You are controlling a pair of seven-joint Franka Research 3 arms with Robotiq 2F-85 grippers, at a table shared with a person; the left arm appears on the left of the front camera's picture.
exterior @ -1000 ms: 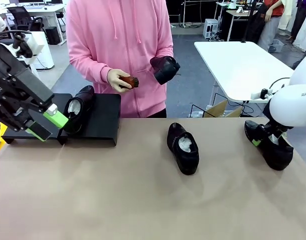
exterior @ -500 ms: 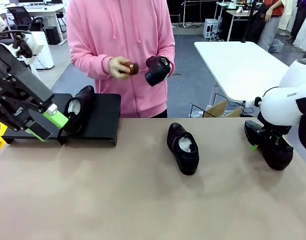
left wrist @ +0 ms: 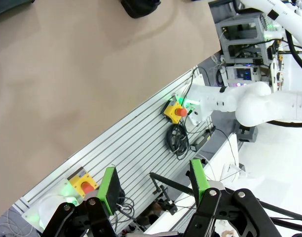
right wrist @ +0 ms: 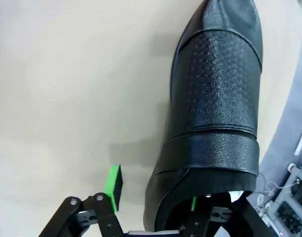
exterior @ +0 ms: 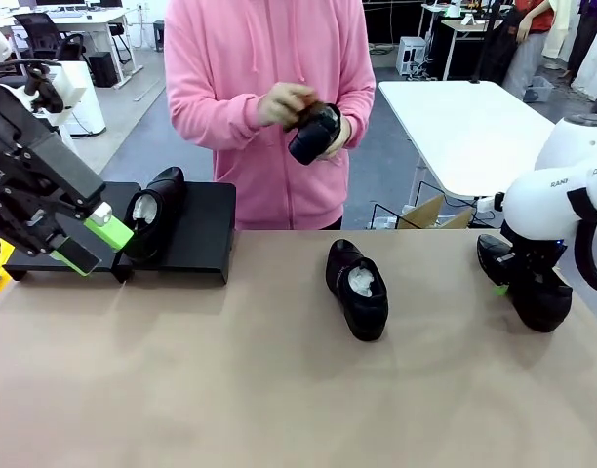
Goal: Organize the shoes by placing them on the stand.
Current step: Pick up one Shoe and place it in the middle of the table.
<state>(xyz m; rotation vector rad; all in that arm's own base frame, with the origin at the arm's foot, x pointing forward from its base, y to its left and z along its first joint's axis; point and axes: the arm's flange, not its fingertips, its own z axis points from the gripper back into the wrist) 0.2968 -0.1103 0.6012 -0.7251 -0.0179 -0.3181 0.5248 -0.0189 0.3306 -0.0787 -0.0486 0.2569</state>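
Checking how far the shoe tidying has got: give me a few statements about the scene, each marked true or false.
1. The leftmost shoe rests on the stand. True.
2. The middle shoe is on the stand too. False: it lies on the table, apart from the stand.
3. The person holds the fourth shoe off the table. True.
4. The left gripper is shut on a shoe. False: it is open and empty.
5. The right gripper has one finger outside the rightmost shoe and one inside its opening. True.
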